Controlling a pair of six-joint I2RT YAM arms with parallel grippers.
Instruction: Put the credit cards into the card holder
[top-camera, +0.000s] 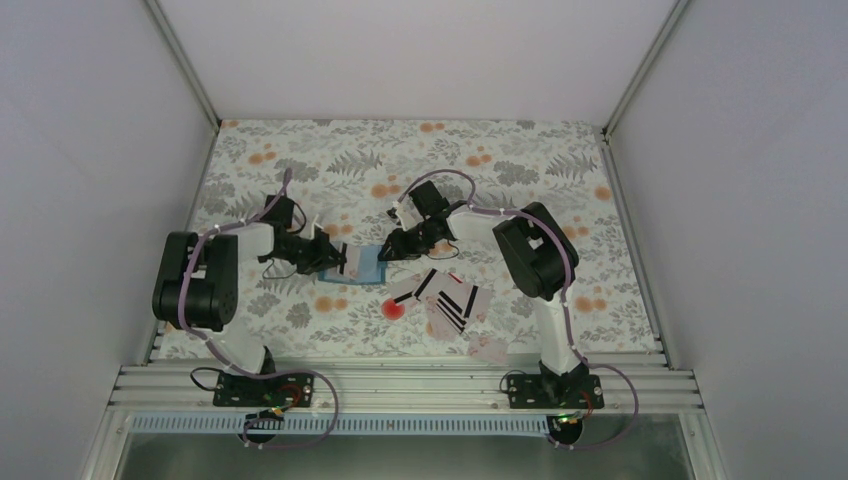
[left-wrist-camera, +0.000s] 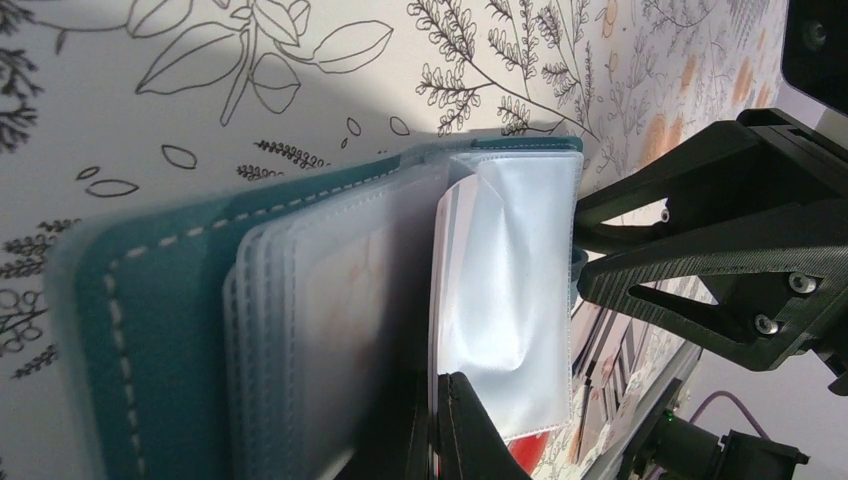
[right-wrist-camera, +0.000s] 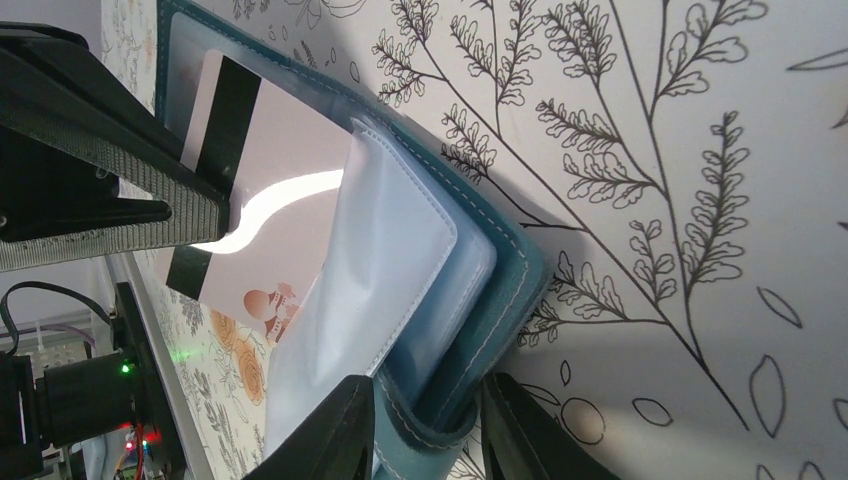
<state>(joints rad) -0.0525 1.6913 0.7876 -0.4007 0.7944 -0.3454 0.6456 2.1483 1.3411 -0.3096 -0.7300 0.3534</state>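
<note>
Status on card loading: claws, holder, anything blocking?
Left claw shut on striped card, its end at a sleeve. Right claw part open around card holder cover. Other cards loose nearby, not in the way.

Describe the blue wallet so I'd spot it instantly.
On the flower-patterned table, look at the middle, where the two arms' jaws meet. The card holder sits there, between the right jaws while the left jaws hold a credit card at it. Unlike the loose cards fanned nearer the arm bases, it is teal-blue, stitched, and opens like a book with clear sleeves.
</note>
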